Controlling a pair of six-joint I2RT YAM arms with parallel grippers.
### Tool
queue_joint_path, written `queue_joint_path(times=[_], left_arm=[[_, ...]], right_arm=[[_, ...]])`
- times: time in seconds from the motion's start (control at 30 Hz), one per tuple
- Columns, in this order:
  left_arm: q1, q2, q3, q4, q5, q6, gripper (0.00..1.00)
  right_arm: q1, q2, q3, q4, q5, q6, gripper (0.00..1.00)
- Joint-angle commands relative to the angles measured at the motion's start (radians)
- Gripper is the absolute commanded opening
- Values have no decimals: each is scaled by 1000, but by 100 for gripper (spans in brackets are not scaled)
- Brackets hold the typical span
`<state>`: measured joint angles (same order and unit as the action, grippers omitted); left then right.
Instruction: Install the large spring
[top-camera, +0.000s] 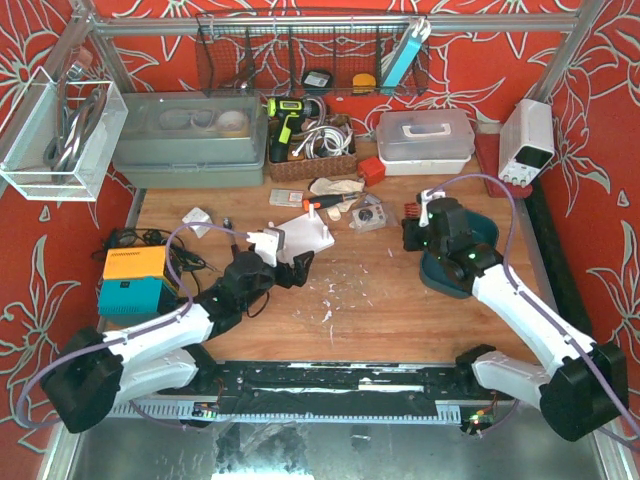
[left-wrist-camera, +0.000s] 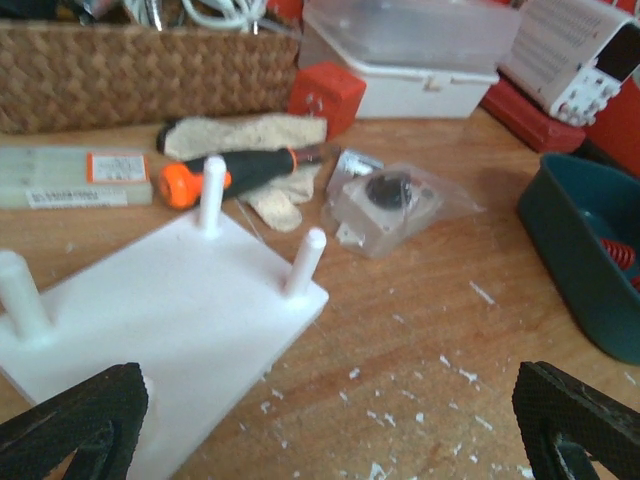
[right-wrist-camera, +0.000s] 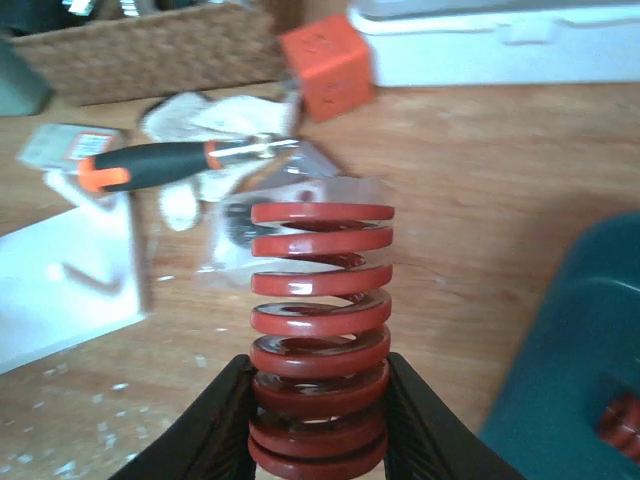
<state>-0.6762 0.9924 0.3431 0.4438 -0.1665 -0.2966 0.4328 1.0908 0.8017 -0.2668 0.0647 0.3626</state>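
The large red spring (right-wrist-camera: 320, 300) stands upright between the fingers of my right gripper (right-wrist-camera: 320, 400), which is shut on its lower coils. In the top view that gripper (top-camera: 414, 232) is at the left rim of the teal bin (top-camera: 480, 232), and the spring (top-camera: 409, 213) shows at its tip. The white baseplate (left-wrist-camera: 150, 320) with upright white pegs (left-wrist-camera: 303, 262) lies left of centre (top-camera: 312, 235). My left gripper (left-wrist-camera: 330, 420) is open and empty just beside the plate's near edge (top-camera: 288, 266). A smaller red spring (left-wrist-camera: 618, 252) lies in the bin.
An orange-handled screwdriver (left-wrist-camera: 240, 175), a work glove (left-wrist-camera: 265, 135), a bagged part (left-wrist-camera: 385, 205) and a red cube (left-wrist-camera: 327, 97) lie behind the plate. A wicker basket (top-camera: 310, 165), a white lidded box (top-camera: 425, 140) and a power supply (top-camera: 527, 140) stand at the back. An orange and teal box (top-camera: 135, 280) stands at left.
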Motion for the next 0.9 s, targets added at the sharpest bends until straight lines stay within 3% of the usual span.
queue_joint_path(times=[0.0, 0.23, 0.5, 0.77, 0.87], left_arm=[[-8, 53, 36, -9, 62, -64, 96], [-7, 6, 43, -48, 224, -269, 77], [-2, -119, 162, -203, 288, -383, 72], [-2, -36, 282, -281, 429, -411, 57], [-2, 26, 311, -308, 464, -417, 56]], right_arm=[[109, -25, -26, 111, -36, -45, 5], [344, -13, -76, 252, 24, -142, 1], [529, 9, -188, 481, 59, -266, 0], [613, 25, -241, 599, 73, -329, 0], [632, 23, -254, 632, 77, -343, 0]])
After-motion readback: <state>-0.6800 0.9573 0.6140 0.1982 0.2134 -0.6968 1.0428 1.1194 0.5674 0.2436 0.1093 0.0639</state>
